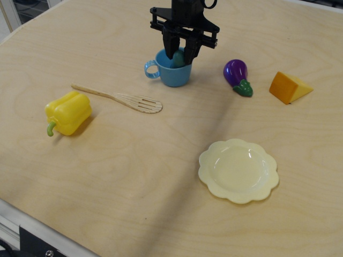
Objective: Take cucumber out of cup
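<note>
The light blue cup (170, 74) stands at the back middle of the wooden table, its striped handle (151, 69) to the left. The dark teal cucumber (178, 58) sticks up out of the cup's mouth. My black gripper (179, 52) hangs straight over the cup with its two fingers closed on the cucumber's sides. The cucumber's lower end is hidden inside the cup.
A purple eggplant (236, 75) and an orange cheese wedge (288, 87) lie right of the cup. A wooden slotted spatula (120, 98) and a yellow pepper (67, 112) lie to the front left. A pale yellow scalloped plate (238, 170) sits front right.
</note>
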Controlling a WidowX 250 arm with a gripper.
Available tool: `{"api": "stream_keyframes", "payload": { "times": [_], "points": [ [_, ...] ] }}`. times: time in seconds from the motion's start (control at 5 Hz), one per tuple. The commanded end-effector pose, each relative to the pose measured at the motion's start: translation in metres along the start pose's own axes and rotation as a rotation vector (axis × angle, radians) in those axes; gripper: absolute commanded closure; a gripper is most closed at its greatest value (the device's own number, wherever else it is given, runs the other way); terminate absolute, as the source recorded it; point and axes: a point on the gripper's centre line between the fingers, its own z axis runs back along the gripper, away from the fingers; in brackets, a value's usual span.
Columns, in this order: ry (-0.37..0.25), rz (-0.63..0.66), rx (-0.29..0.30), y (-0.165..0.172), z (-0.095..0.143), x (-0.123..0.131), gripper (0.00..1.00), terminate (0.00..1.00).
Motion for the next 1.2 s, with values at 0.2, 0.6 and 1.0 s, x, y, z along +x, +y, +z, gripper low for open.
{"api": "stream_keyframes", "payload": {
  "times": [0.2, 0.6, 1.0],
  "points": [
    [-0.215, 0.012, 0.05, 0.007, 0.083, 0.016, 1.0, 0.0],
    [-0.235, -0.042, -0.045, -0.015, 0.099, -0.012, 1.0, 0.0],
    [-0.189, -0.13, -0.088, -0.035, 0.081, -0.064, 1.0, 0.0]
  ]
}}
